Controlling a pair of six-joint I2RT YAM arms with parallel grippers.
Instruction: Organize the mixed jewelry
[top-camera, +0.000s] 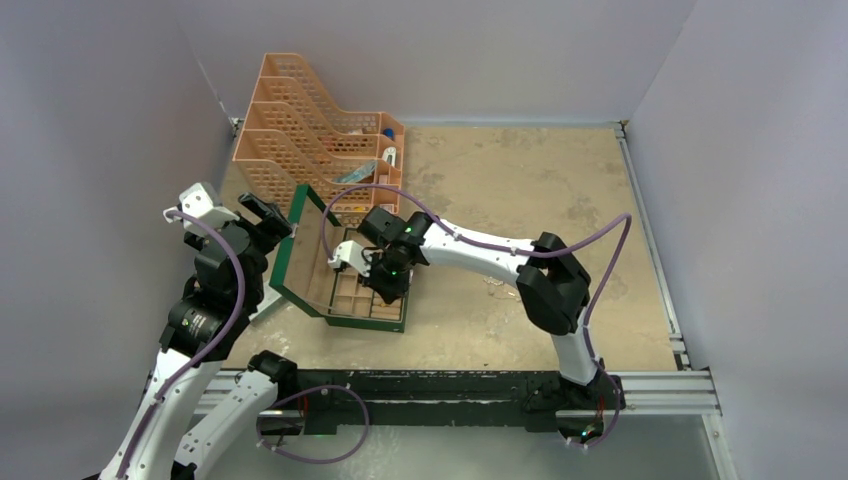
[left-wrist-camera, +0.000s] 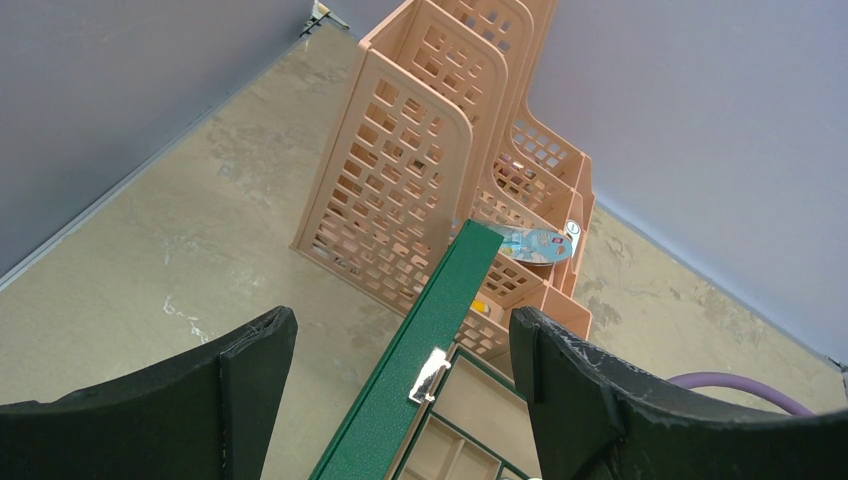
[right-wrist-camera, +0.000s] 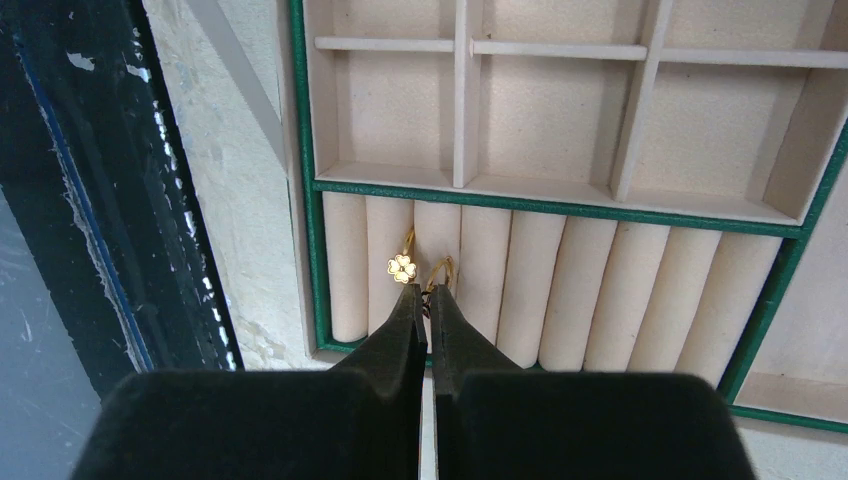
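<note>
gently now: thin gold rings in the roll cushion

two of the jewelry pieces sit in the green box, tucked into the roll cushion at its near end, close to one corner. one is a clover ring with a small flower face. beside it a plain gold ring stands in the next groove.

the right gripper has its jaws pressed together, tips right at the plain ring. i cannot tell whether the thin band is pinched between them or only touched.

the left gripper is spread wide, with the raised lid of the box running between its fingers but apparently not touching either one. the peach file rack stands behind the box.

these rings look nearly weightless, stiff and slick, so they will likely skid or flip under a glancing touch. the soft rolls should give and hold a band seated edge-on. probably the best hold is across the band's upper arc, where it rises clear of the cushion, not on the clover face.
</note>
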